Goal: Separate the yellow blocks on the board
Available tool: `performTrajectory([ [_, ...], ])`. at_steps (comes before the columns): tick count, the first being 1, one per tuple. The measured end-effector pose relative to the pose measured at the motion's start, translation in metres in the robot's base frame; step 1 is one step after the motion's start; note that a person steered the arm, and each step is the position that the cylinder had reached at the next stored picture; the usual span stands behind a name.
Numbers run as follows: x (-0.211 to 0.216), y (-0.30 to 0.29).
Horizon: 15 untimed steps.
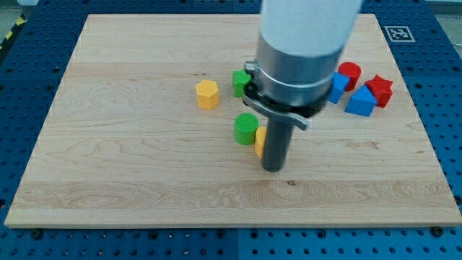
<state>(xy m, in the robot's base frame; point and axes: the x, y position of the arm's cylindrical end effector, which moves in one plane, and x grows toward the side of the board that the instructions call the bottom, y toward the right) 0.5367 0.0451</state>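
The yellow hexagonal block (pixel 207 94) lies well apart from the end effector, toward the view's upper left of it, alone on bare wood. The second yellow block (pixel 259 141) is mostly hidden: only a narrow strip shows on the view's left side of the rod, touching it or nearly so, and its shape cannot be made out. The tip (pixel 273 168) rests on the tabletop (pixel 108 166) just below and to the right of that strip, a placing that looks suited to nudging this block toward its twin, though the two sit apart.

The end effector is a plain dark rod under a broad grey and white housing; it has no jaws, so there is nothing to spread, press together or pinch.

Just to the left of the rod, touching the hidden yellow piece, stands a green cylinder (pixel 246 128) with a smooth round top. A second green block (pixel 240 81) sits above it, partly covered by the housing, so its form is unclear. To the rod's upper right is a cluster: a red cylinder (pixel 350 73), a red star-like block (pixel 380 89), a blue block (pixel 360 101) with a peaked top, and another blue block (pixel 338 87) half hidden.

All look like matte painted pieces, on a pale wood-grain board over a blue perforated base (pixel 29 65).
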Motion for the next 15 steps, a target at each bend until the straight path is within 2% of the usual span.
performTrajectory([
  [4, -0.014, -0.053],
  [6, -0.038, -0.009],
  [8, -0.039, 0.033],
  [10, -0.033, 0.036],
  [11, -0.013, 0.053],
  [12, -0.013, 0.108],
  [15, -0.072, 0.232],
])
